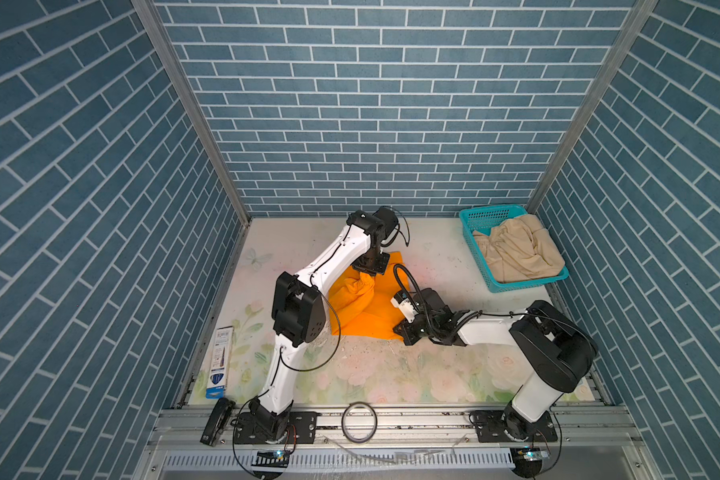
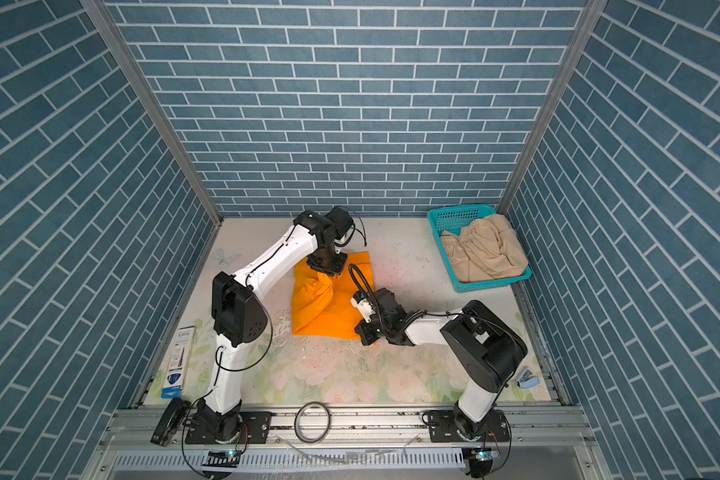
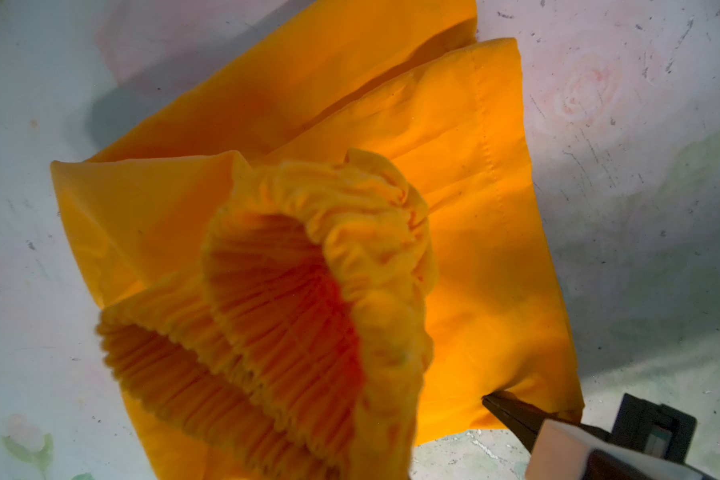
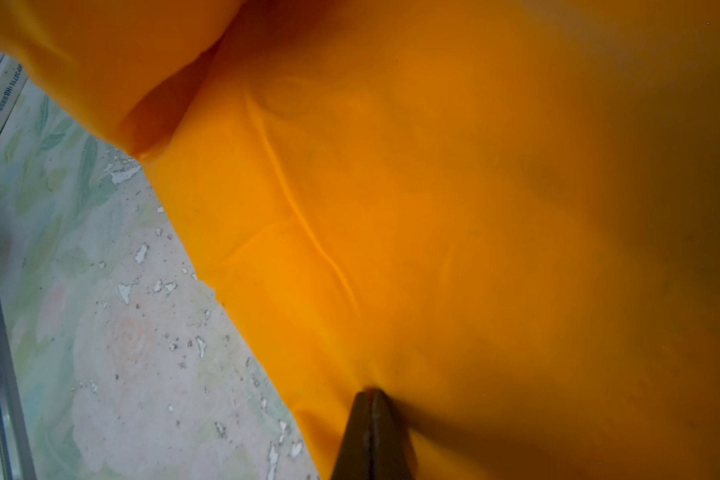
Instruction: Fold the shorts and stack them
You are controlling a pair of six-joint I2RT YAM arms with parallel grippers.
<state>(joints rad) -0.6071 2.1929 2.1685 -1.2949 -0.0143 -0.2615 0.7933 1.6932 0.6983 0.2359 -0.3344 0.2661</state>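
Orange shorts (image 1: pixel 360 313) lie at the centre of both top views, spread on the flowered table (image 1: pixel 391 374), with one part pulled up off the surface. Left gripper (image 1: pixel 369 275) stands above the upper edge of the cloth, pointing down; its fingers are hidden by fabric, but the gathered waistband (image 3: pixel 308 270) rises in a bunch to it and fills the lower middle of the left wrist view, so it is grasping the waistband. Right gripper (image 4: pixel 371 395) sits low at the lower right corner of the orange shorts, jaws clenched together on the hem with the cloth puckered at the pinch point; the same tip shows at the lower right of the left wrist view. Beige shorts (image 1: pixel 516 253) lie crumpled in the teal basket (image 1: pixel 481 216) at centre right of both top views, in the far corner, well apart from both grippers, spilling over its right rim
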